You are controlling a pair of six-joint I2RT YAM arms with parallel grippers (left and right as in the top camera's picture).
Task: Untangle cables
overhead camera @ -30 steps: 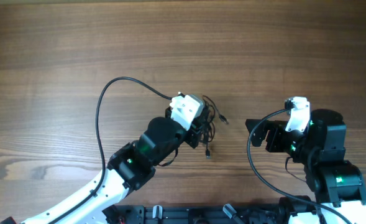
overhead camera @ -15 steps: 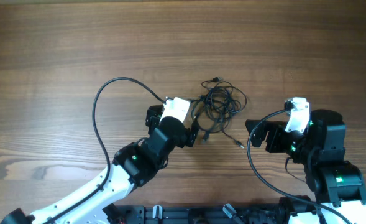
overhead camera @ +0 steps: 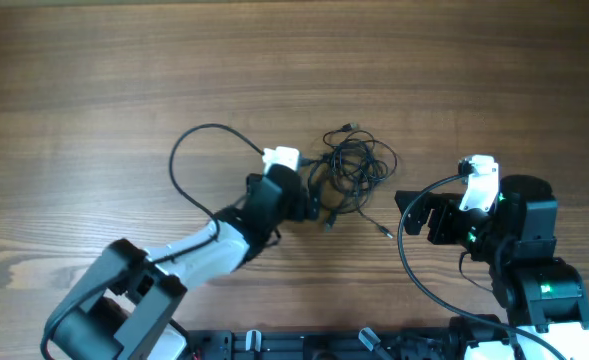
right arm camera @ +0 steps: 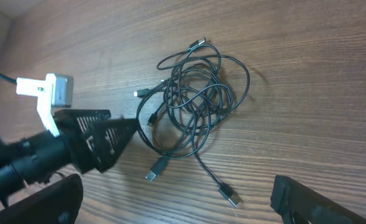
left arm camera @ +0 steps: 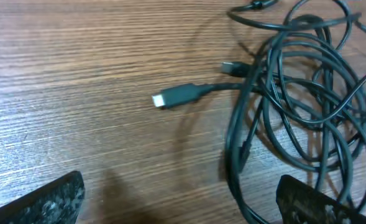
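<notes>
Looking down from overhead, I see the wooden bench (overhead camera: pixel 94 90) filling the whole view. My left arm (overhead camera: pixel 204 250) reaches in from the lower left toward the middle. My right arm (overhead camera: pixel 524 250) sits folded at the lower right, well apart from it.

The left claw (left arm camera: pixel 179 193) is low over the bench with its fingers (left arm camera: pixel 52 199) spread wide, one at each bottom corner of the left wrist view. It grips nothing. A strand of the bundle runs down just beside the right-hand finger, but I cannot tell whether they touch. The right claw (right arm camera: pixel 176 196) is also spread apart and holds nothing. It points at the tangle from a distance.

The cables (overhead camera: pixel 352 170) lie on the bench near the centre, between the two arms and just beside the left claw's tips. They form a loose knot of thin black loops crossing over one another.

A silver-tipped plug (left arm camera: pixel 170 98) sticks out of the bundle on its left side and lies flat on the wood ahead of the left claw. A long tail (right arm camera: pixel 210 174) trails out of the loops toward my right arm and ends in a stray plug (right arm camera: pixel 231 198). One more plug end (right arm camera: pixel 198 43) pokes out at the far side of the knot.
</notes>
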